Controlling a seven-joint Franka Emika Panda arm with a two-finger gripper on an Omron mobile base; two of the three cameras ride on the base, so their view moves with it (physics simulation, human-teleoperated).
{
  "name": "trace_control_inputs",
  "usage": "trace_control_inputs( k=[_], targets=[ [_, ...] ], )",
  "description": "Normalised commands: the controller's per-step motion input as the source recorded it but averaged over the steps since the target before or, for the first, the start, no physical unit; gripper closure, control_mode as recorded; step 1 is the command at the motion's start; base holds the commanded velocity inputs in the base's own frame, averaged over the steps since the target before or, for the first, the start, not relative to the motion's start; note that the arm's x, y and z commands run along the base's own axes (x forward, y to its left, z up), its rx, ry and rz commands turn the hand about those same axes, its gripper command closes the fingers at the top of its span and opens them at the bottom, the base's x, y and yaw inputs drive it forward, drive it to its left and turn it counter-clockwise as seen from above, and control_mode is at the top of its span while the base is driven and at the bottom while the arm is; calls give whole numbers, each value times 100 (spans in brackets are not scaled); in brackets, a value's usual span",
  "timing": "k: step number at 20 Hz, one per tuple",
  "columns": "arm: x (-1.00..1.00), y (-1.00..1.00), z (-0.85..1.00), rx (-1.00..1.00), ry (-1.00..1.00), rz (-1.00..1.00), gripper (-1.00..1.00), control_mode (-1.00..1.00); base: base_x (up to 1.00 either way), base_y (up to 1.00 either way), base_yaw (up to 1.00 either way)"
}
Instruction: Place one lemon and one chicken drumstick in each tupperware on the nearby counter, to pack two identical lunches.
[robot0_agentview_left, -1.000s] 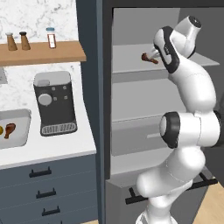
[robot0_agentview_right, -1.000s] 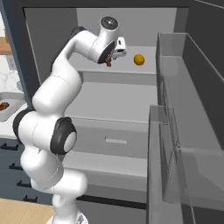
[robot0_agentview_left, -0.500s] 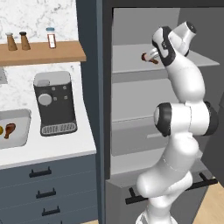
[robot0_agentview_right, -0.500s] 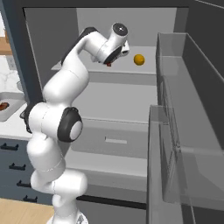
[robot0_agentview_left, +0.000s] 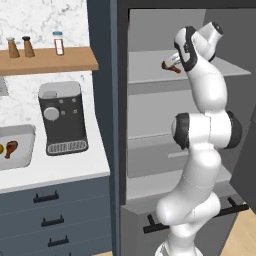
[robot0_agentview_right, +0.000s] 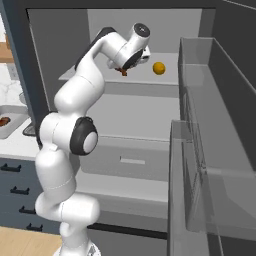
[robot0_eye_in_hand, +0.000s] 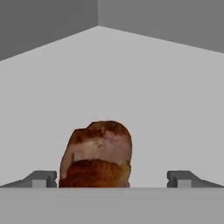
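On the fridge's top shelf lies a reddish-brown chicken drumstick (robot0_eye_in_hand: 98, 153), also seen as the drumstick (robot0_agentview_left: 167, 65) at the shelf's left. My gripper (robot0_eye_in_hand: 112, 179) is open around it, one fingertip on each side and both apart from the meat, which sits nearer the left fingertip. A lemon (robot0_agentview_right: 159, 68) rests on the same shelf, to the right of my hand (robot0_agentview_right: 126, 65). A grey tupperware (robot0_agentview_left: 25, 134) stands on the white counter (robot0_agentview_left: 60, 170) at the far left. It holds another drumstick (robot0_agentview_left: 11, 146) and another lemon (robot0_agentview_left: 1, 148).
A black coffee machine (robot0_agentview_left: 62, 117) stands on the counter between the tupperware and the fridge wall (robot0_agentview_left: 105, 100). A wooden shelf (robot0_agentview_left: 47, 59) with small shakers hangs above it. The open fridge door with clear bins (robot0_agentview_right: 210, 150) stands to the right.
The arm has straightened upward and the hand has pushed deeper onto the top shelf, closing in on the drumstick. The jaws have stayed open.
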Motion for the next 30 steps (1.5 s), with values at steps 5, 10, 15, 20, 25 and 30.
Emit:
trace_control_inputs(
  k=[5, 10, 15, 20, 25, 30],
  targets=[
    [2, 22, -29, 0, 1, 0, -100, -100, 0, 0, 0],
    [13, 21, -32, 0, 0, 0, -100, -100, 0, 0, 0],
    [1, 11, -12, 0, 0, 0, -100, -100, 0, 0, 0],
    [0, 4, 0, 0, 0, 0, 100, -100, 0, 0, 0],
    [-2, 1, 0, 0, 0, 0, 100, -100, 0, 0, 0],
    [-14, 0, 0, 0, -2, 0, 100, -100, 0, 0, 0]
  ],
)
